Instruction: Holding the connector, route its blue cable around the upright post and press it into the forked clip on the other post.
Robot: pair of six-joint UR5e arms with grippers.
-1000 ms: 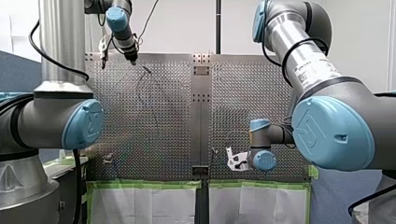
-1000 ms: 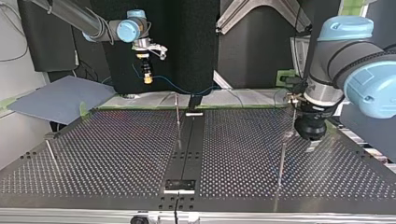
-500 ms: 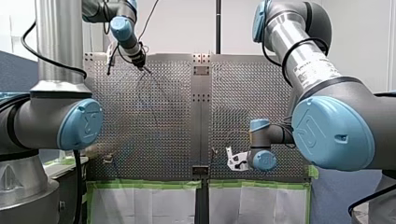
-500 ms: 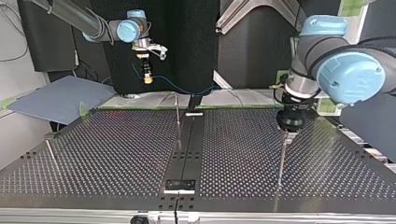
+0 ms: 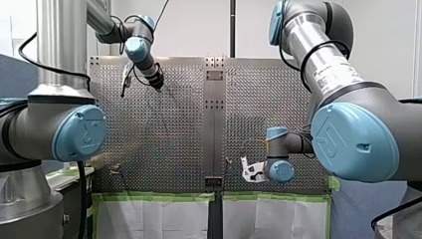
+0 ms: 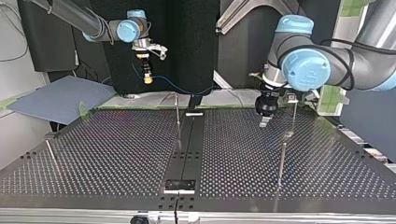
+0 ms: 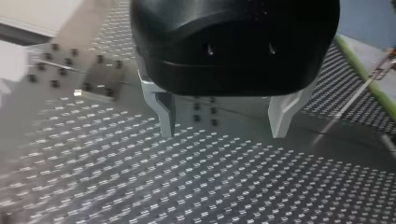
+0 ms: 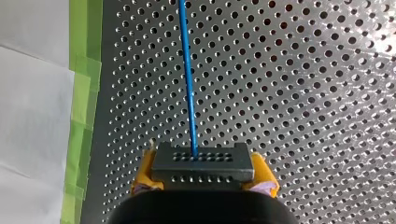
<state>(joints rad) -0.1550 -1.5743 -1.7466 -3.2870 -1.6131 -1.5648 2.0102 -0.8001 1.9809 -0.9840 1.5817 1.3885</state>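
Right pincer (image 8: 201, 173) clamped on connector (image 8: 201, 161) between yellow pads (image 8: 144, 173); blue cable (image 8: 187, 84) exits toward 12 o'clock, ahead of it. Left pincer (image 7: 224, 123) wide, over tabletop (image 7: 187, 186).

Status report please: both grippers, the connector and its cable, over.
Right gripper shut on connector, blue cable leading straight out ahead. Left gripper open, empty, above table. No obstruction seen.

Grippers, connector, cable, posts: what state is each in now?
My right gripper: jaws shut on dark rectangular connector.
Connector: gripped between yellow pads.
Thin blue cable: attached to connector, hanging free.
My left gripper: jaws open, empty.
Thin metal upright post: standing, no cable round it.
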